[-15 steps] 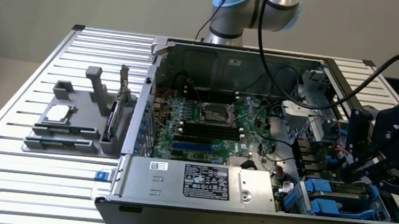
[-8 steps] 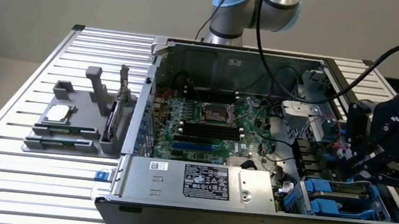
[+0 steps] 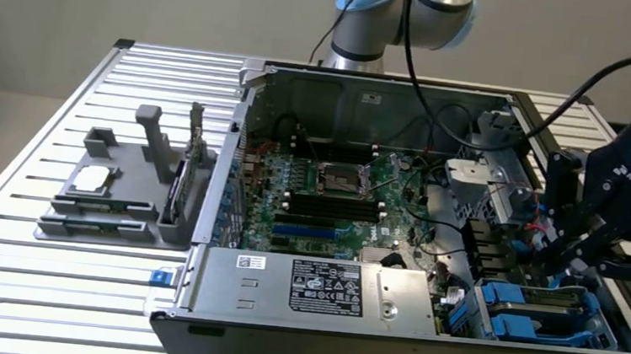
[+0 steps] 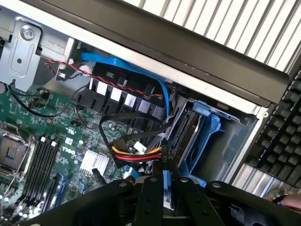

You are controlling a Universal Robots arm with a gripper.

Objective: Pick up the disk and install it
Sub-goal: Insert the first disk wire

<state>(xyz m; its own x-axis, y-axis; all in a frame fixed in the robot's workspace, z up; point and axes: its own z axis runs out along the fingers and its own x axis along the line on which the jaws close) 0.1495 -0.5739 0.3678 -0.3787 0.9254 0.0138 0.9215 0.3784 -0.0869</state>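
My black gripper (image 3: 553,273) hangs over the drive bays at the exterior view's right end of the open computer case (image 3: 240,137). In the wrist view its two fingers (image 4: 151,197) are shut on a thin blue and silver edge, the disk (image 4: 165,184) seen end on in its blue frame. Most of the disk is hidden behind the fingers. The blue plastic drive bay (image 4: 207,141) lies just beyond the fingertips, and it also stands below the gripper (image 3: 524,316) in the case's near corner.
Black, red and yellow cables (image 4: 136,153) and a blue ribbon (image 4: 141,70) cross close to the bay. The motherboard (image 3: 337,196) fills the case floor, with the long silver power-supply box (image 3: 319,287) along the front. A grey fixture (image 3: 100,202) with a small chip stands on the slatted table.
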